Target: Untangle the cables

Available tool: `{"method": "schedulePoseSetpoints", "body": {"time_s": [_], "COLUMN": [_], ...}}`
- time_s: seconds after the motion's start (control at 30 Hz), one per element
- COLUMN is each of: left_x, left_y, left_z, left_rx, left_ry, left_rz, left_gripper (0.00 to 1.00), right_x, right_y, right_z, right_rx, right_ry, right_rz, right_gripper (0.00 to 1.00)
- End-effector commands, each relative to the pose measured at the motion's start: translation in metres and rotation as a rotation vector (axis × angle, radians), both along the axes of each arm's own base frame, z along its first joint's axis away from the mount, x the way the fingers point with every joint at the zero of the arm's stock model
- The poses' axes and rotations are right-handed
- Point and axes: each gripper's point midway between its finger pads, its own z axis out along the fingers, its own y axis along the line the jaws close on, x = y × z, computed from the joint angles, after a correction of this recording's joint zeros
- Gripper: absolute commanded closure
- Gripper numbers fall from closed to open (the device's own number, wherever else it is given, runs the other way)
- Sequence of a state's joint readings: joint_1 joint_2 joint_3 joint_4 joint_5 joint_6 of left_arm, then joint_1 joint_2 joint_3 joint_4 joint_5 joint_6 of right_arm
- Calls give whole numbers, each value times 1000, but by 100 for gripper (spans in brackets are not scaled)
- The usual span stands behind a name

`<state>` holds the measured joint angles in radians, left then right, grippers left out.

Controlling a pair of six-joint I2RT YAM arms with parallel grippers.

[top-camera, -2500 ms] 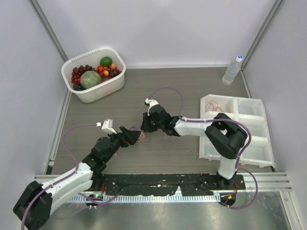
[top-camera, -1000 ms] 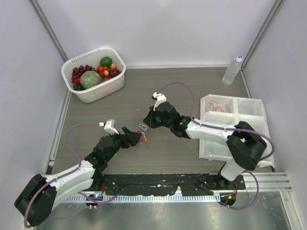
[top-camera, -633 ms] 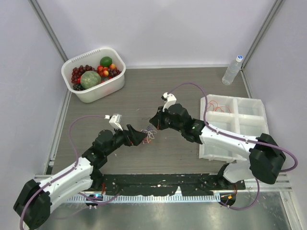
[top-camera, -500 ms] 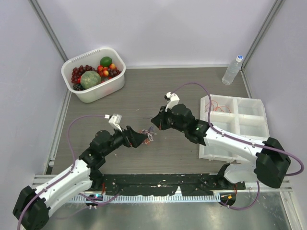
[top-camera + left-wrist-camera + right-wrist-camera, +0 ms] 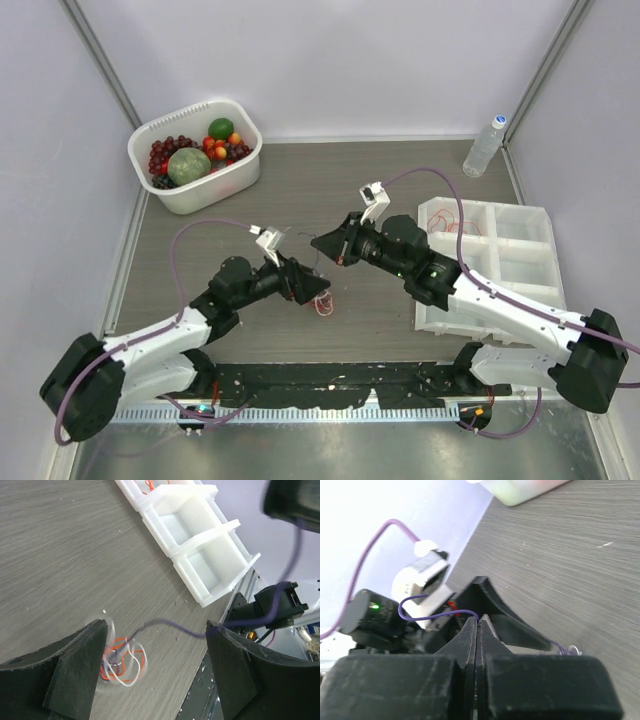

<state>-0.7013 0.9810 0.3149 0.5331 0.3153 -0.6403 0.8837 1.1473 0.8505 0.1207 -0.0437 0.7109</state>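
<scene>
The cables are a small tangle [image 5: 323,303] of red, white and purple wires hanging in the air, blurred in the left wrist view [image 5: 120,662]. My left gripper [image 5: 320,288] is open just above it, and the tangle shows between its spread jaws [image 5: 156,630], which do not grip it. One thin purple strand [image 5: 172,626] runs out of the tangle, past the left gripper's right finger and up to my right gripper [image 5: 320,243]. The right gripper [image 5: 478,622] is shut on that purple strand [image 5: 425,611], a short way above and behind the left one.
A white basket of fruit [image 5: 240,170] stands at the back left and a water bottle [image 5: 485,145] at the back right. A white compartment tray [image 5: 535,215] lies at the right, also in the left wrist view [image 5: 200,545], with red wires [image 5: 452,222] in one compartment.
Both grippers have moved up, the right one more, and the left one has also moved right. The tangle has gone from between the two grippers to under the left gripper's tips, with the purple strand drawn out.
</scene>
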Motion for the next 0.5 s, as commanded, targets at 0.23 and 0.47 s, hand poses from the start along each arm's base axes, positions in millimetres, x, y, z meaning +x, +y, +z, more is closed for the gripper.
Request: {"method": "schedulePoseSetpoints", "body": {"time_s": [0.23,0.47], "left_x": [94,99], "left_y": [10,21], "left_z": [-63,-84], "left_rx": [193,166], "left_ry": [160,226], "left_rz": [422,432], "left_gripper": [35,41], "right_x": [-37,-66], "right_y": [-21,-96], "right_z": [181,305], "right_rx": [322,322], "right_ry": [-205,-456], "right_rz": [75,-44], "right_gripper": [99,99]}}
